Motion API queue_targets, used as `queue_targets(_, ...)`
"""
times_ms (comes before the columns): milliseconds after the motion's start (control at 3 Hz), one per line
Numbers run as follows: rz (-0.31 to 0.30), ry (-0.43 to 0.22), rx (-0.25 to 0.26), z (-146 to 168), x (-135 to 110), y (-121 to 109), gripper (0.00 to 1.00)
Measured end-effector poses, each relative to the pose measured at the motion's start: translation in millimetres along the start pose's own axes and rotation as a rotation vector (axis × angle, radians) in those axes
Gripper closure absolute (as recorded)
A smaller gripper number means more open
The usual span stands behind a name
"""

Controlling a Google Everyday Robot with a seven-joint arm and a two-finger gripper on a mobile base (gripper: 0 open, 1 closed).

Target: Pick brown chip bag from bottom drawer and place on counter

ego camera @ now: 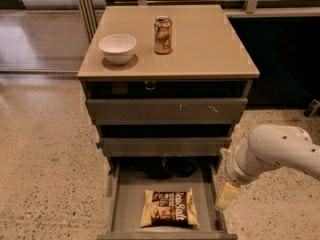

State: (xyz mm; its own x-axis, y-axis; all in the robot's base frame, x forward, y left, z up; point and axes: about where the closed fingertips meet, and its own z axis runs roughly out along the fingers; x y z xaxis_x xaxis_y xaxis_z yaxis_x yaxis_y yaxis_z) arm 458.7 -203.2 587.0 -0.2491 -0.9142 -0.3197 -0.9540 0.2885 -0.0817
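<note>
Barely started imo: brown chip bag (169,208) lies in bottom drawer (131,194), gripper (227,196) just right of that drawer, jaws open. Grab + counter (210,44) drop left.

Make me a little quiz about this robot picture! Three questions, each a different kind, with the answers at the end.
1. True or false: the brown chip bag lies flat in the bottom drawer, which is pulled open.
2. Pick one: what stands beside the white bowl on the counter? A) a gold can B) a banana C) a spoon
3. Short answer: the pincer hangs low by the open drawer's right edge in the picture. Is it touching the bag?

Key: 1 true. 2 A. 3 no, it is apart from the bag.
</note>
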Motion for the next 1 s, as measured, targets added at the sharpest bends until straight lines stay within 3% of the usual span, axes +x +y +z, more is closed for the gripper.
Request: queue_targets(1000, 0.051, -0.032, -0.080, 103, 16, 3, 0.00)
